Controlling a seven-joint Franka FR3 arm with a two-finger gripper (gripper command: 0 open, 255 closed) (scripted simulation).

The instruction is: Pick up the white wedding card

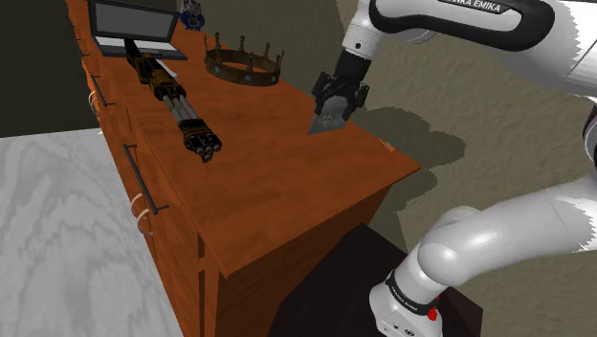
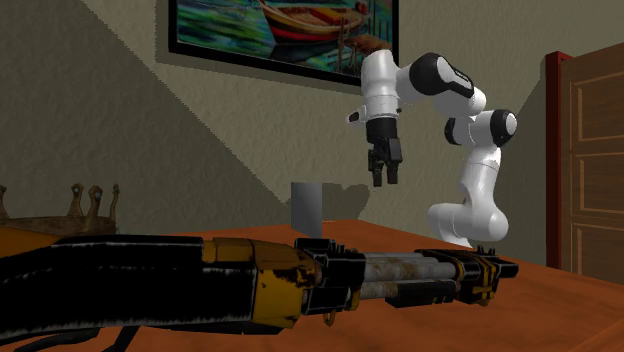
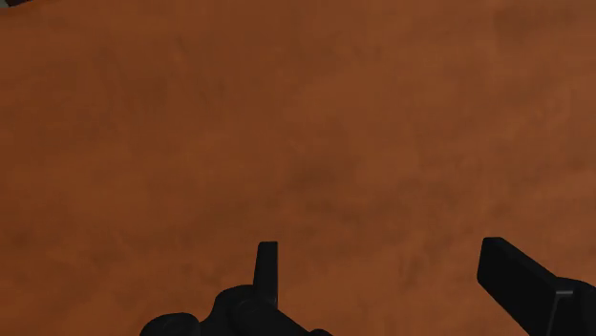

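A small grey-white card (image 1: 323,123) stands upright on the orange-brown wooden dresser top (image 1: 268,163). In the second exterior view the card (image 2: 307,208) is a pale upright rectangle behind the long gun. My black gripper (image 1: 335,103) hangs off to the side of the card, pointing down. From the second exterior view the gripper (image 2: 384,178) is higher than the card and off to its right, not touching it. In the wrist view the gripper (image 3: 382,277) is open, with bare wood and nothing else between its fingers.
A dark, rusty multi-barrel gun (image 1: 177,101) lies along the dresser toward the shoulder view's left. A crown (image 1: 243,60), a dark screen (image 1: 136,24) and a small blue figure (image 1: 190,13) stand at the far end. The dresser's edge runs just beyond the card.
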